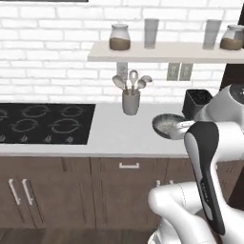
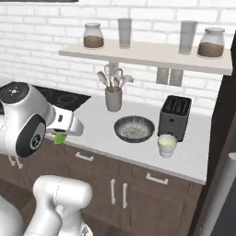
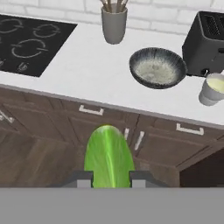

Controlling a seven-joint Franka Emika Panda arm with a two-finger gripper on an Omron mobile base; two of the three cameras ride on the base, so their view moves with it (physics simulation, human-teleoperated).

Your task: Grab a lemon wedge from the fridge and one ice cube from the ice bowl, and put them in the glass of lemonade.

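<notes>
My gripper (image 3: 109, 179) is shut on the lemon wedge (image 3: 108, 157), a yellow-green piece that stands up between the two fingertips. In the right base view the wedge (image 2: 59, 138) pokes out under the hand, in front of the counter's edge and left of the bowl. On the counter lies the ice bowl (image 3: 157, 68) (image 2: 134, 128) (image 1: 167, 125), dark outside and pale speckled inside. To its right, in front of the toaster, stands the glass of lemonade (image 3: 214, 89) (image 2: 167, 144). A tall dark side and a pale bar (image 2: 220, 198) at the right edge may be the fridge; I cannot tell.
A black toaster (image 2: 175, 117) stands behind the glass. The grey utensil holder (image 2: 113, 99) is by the wall and the black cooktop (image 1: 43, 123) lies to the left. A shelf (image 1: 162, 51) above carries jars and tall glasses. Brown cabinet drawers (image 3: 144, 140) run below the counter.
</notes>
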